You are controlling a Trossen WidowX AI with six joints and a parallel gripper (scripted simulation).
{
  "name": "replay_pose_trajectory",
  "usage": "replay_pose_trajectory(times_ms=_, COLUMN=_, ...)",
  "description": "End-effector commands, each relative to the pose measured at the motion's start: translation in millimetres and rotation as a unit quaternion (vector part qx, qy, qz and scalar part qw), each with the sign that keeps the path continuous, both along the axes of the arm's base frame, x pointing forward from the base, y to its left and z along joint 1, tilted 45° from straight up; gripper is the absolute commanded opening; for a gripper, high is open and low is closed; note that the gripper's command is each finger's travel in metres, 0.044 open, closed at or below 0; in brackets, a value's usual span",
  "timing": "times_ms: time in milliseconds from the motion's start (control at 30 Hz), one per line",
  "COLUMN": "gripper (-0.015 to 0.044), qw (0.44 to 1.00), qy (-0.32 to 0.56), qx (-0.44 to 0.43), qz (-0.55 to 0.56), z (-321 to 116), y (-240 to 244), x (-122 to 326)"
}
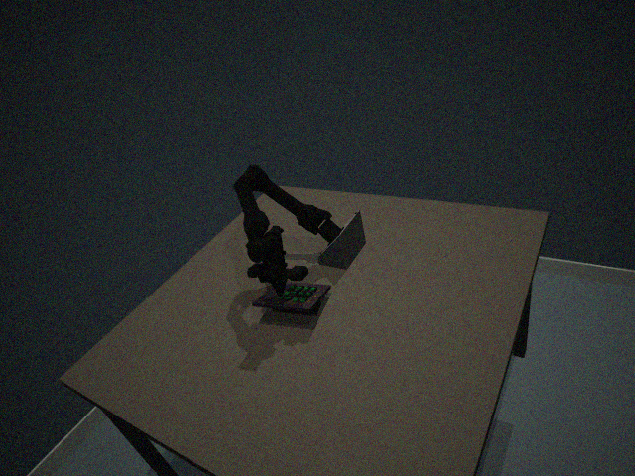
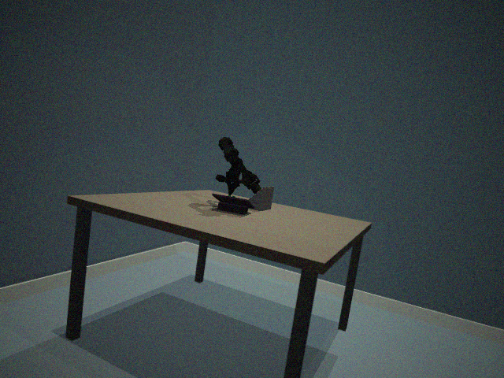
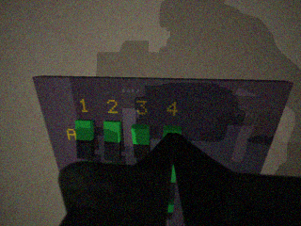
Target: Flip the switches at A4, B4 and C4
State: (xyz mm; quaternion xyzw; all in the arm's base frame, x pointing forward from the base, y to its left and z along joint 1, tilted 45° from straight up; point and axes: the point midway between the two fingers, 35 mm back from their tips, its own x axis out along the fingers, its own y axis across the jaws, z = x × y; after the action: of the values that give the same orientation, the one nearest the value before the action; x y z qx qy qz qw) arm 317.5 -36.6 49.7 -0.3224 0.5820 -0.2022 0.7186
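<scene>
The dark switch panel [image 1: 291,300] lies on the table, with green rocker switches and yellow labels. In the wrist view I see the panel [image 3: 160,122] close up, with row A switches under columns 1 to 4. My gripper [image 3: 172,138] is shut with nothing in it. Its joined fingertips sit right at the near end of the A4 switch [image 3: 172,131]. The fingers hide most of rows B and C. In the top view the gripper [image 1: 281,291] points down onto the panel's left part. In the exterior view the gripper [image 2: 231,191] stands just over the panel [image 2: 231,202].
A grey wedge-shaped stand [image 1: 344,240] holds the arm's base behind the panel. The arm casts a shadow [image 1: 261,327] on the table in front of the panel. The table edges are far from the panel.
</scene>
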Motion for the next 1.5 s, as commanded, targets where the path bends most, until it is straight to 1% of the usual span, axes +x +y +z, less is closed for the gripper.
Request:
replay_pose_trajectory(times_ms=0, gripper=0.0, qw=1.0, qy=0.001, qx=0.001, qz=0.002, z=-1, y=0, x=0)
replay_pose_trajectory(times_ms=1133, gripper=0.0, qw=1.0, qy=0.001, qx=0.0, qz=0.002, z=-4, y=-3, x=1)
replay_pose_trajectory(times_ms=1200, gripper=0.0, qw=1.0, qy=-0.001, qx=0.001, qz=0.002, z=4, y=4, x=-1)
replay_pose_trajectory(times_ms=1333, gripper=0.0, qw=1.0, qy=-0.006, qx=0.003, qz=0.01, z=39, y=38, x=-16)
replay_pose_trajectory(times_ms=1467, gripper=0.0, qw=1.0, qy=-0.007, qx=0.003, qz=0.011, z=41, y=40, x=-17)
